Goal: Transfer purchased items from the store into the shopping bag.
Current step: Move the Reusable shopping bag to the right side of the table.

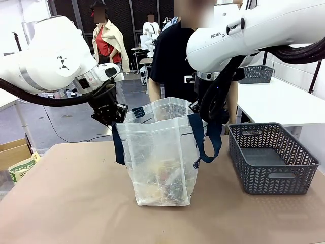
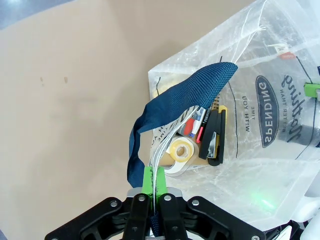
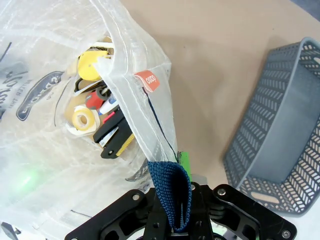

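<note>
While our left tool (image 2: 153, 176) and right tool (image 3: 176, 175) each pinch a woven navy strap (image 2: 175, 102), the crinkly translucent plastic shopping bag (image 1: 157, 152) stands open.

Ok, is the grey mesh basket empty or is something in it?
Empty: the basket shows a bare floor in the front view; the items lie inside the shopping bag.

Left hand (image 2: 152, 180) and right hand (image 3: 177, 167) raised, both clamped shut.
</note>
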Robot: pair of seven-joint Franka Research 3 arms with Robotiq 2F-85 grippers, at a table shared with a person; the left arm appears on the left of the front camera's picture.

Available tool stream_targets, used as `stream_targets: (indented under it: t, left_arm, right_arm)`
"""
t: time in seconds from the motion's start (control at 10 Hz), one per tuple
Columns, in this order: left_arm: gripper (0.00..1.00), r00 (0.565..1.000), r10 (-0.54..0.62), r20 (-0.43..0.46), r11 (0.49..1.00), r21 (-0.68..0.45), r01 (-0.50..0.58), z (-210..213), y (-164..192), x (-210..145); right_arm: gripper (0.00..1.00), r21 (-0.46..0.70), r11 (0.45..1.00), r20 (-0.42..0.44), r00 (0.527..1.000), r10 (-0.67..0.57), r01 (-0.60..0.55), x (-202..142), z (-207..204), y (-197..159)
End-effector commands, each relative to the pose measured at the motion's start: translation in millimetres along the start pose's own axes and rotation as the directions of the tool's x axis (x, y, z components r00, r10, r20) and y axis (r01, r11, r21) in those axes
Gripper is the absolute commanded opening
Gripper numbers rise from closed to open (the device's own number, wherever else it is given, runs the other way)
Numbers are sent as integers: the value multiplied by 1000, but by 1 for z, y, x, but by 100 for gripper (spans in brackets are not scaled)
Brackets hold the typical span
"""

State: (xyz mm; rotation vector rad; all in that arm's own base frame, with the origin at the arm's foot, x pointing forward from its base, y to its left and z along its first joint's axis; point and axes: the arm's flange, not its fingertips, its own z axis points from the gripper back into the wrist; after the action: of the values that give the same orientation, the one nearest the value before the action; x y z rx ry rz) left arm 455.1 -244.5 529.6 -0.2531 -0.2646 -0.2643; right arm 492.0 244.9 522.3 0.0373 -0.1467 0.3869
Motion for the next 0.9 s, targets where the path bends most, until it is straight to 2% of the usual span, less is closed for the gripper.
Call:
stream_targets:
  t: [0.0, 0.8]
  left_arm:
    - [0, 1000, 0, -2, 1000, 2, 0, -1, 1, -1]
    - [0, 1000, 0, -2, 1000, 2, 0, -1, 1, -1]
  right_arm:
    - [0, -1, 1000, 2, 1000, -1, 1, 0, 0, -1]
    - [0, -1, 1000, 2, 1000, -1, 1, 0, 0, -1]
